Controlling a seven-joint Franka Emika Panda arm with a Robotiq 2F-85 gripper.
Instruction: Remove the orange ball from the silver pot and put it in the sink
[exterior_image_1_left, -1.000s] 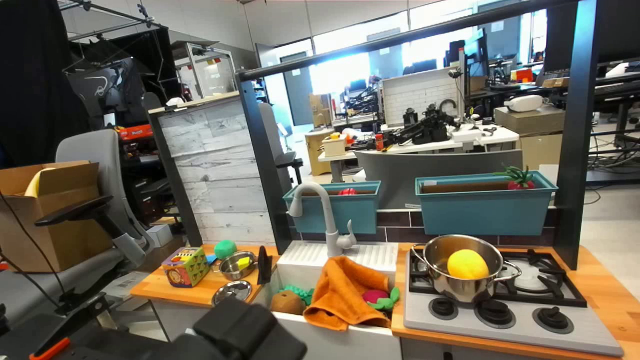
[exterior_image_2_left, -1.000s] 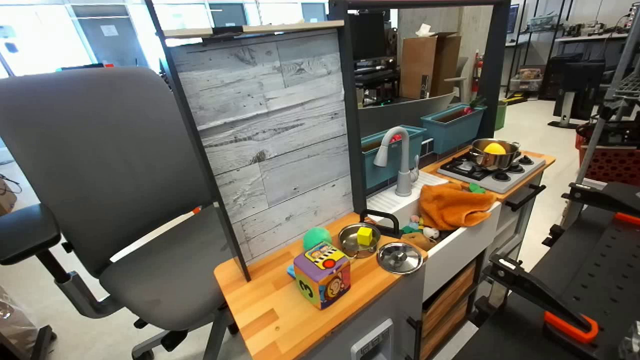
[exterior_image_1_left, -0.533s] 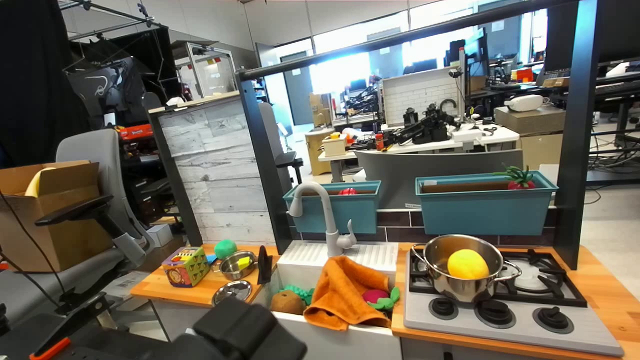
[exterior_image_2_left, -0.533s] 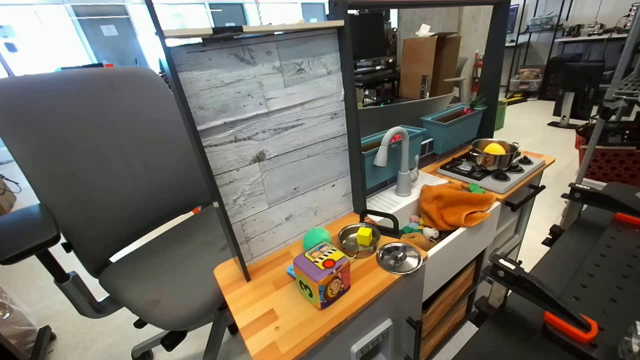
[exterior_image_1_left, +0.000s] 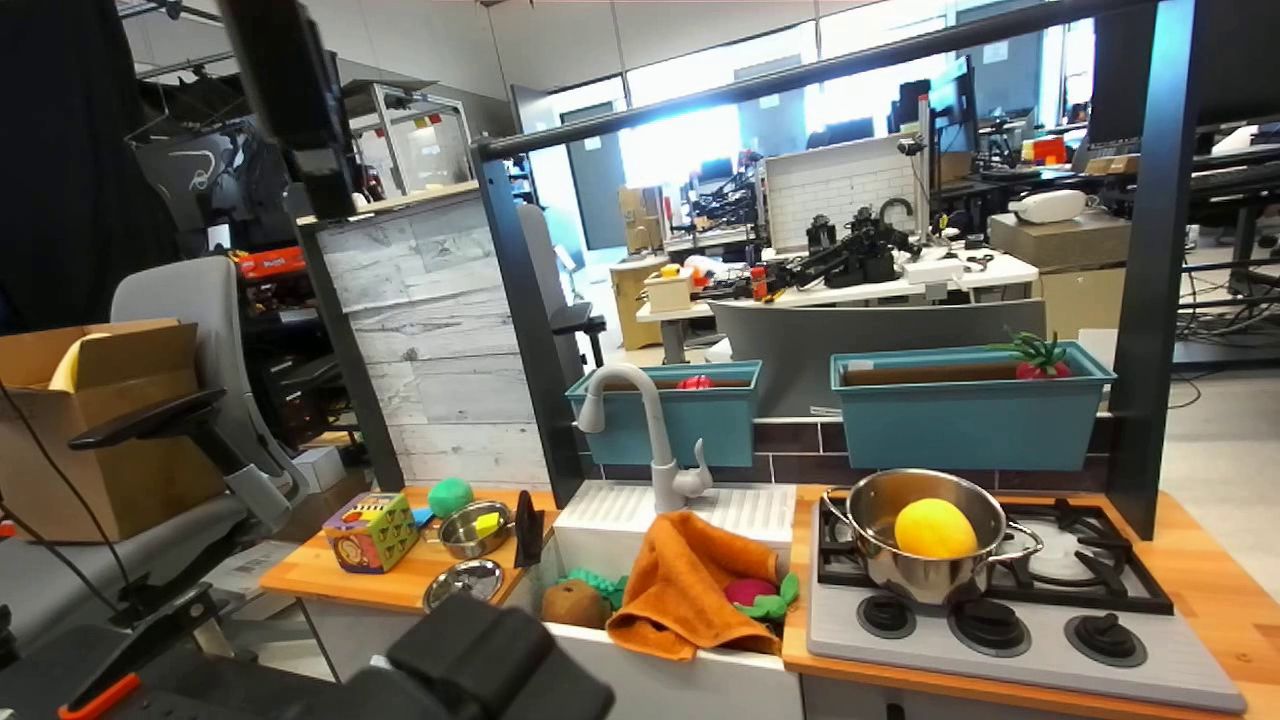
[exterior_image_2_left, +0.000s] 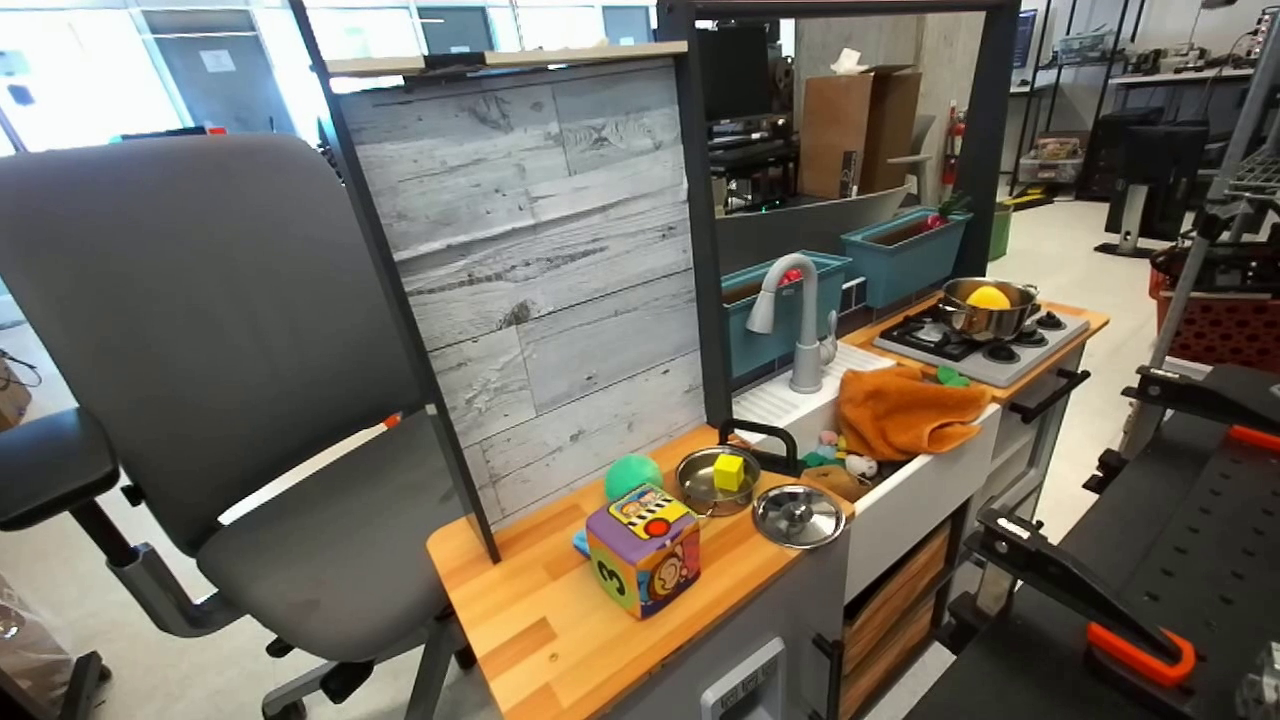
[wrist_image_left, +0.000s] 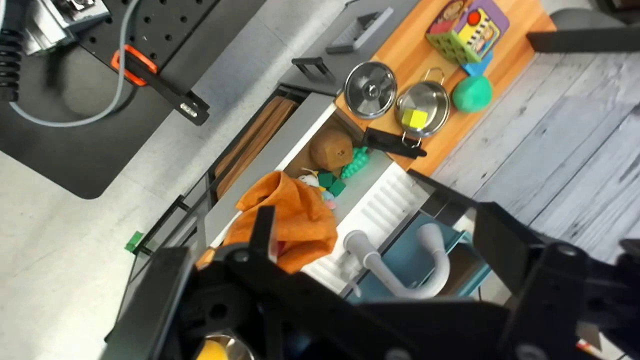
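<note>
The ball (exterior_image_1_left: 935, 528), yellow-orange, sits inside the silver pot (exterior_image_1_left: 885, 572) on the stove. Both also show in an exterior view, the ball (exterior_image_2_left: 989, 297) in the pot (exterior_image_2_left: 985, 323). In the wrist view the ball (wrist_image_left: 212, 351) is partly hidden behind my gripper, at the bottom edge. The white sink (exterior_image_1_left: 700, 690) is left of the stove and holds toys under an orange cloth (exterior_image_1_left: 670, 590). My gripper (wrist_image_left: 377, 222) is open and empty, high above the sink and faucet. A blurred dark part of it or the arm shows at an exterior view's upper left.
A grey faucet (exterior_image_1_left: 650, 420) rises behind the sink, with teal planters (exterior_image_1_left: 965, 425) behind. On the left counter are a small pan (exterior_image_2_left: 718, 495) with a yellow block, a lid (exterior_image_2_left: 798, 516), a toy cube (exterior_image_2_left: 645, 550) and a green ball (exterior_image_2_left: 632, 474).
A dark part of the arm or gripper has come into the upper left of an exterior view. The ball, pot and sink things have not moved.
</note>
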